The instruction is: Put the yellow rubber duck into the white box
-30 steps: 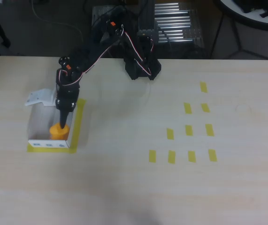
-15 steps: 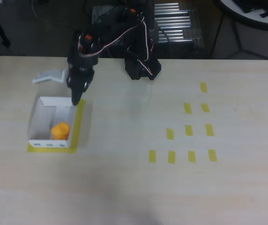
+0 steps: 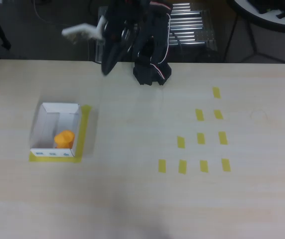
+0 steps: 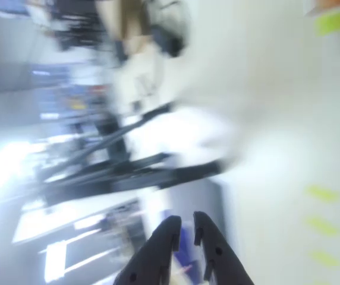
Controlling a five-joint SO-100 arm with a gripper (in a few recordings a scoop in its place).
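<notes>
Sitting inside the white box (image 3: 56,115), the yellow rubber duck (image 3: 64,139) rests toward the box's near right corner in the overhead view, close to the wall that carries small bluish marks. The box stands on the left part of the pale counter (image 3: 142,199), on a yellow tape outline (image 3: 84,130) that shows along its right and near sides. The claw (image 3: 105,67) hangs well apart from the box, over the counter's far edge beside the arm's black base (image 3: 151,73). In the blurred wrist view the claw (image 4: 185,228) holds nothing, its two dark fingers nearly together with a narrow gap between the tips. Yellow tape strips (image 3: 201,138) lie on the counter's right part.
</notes>
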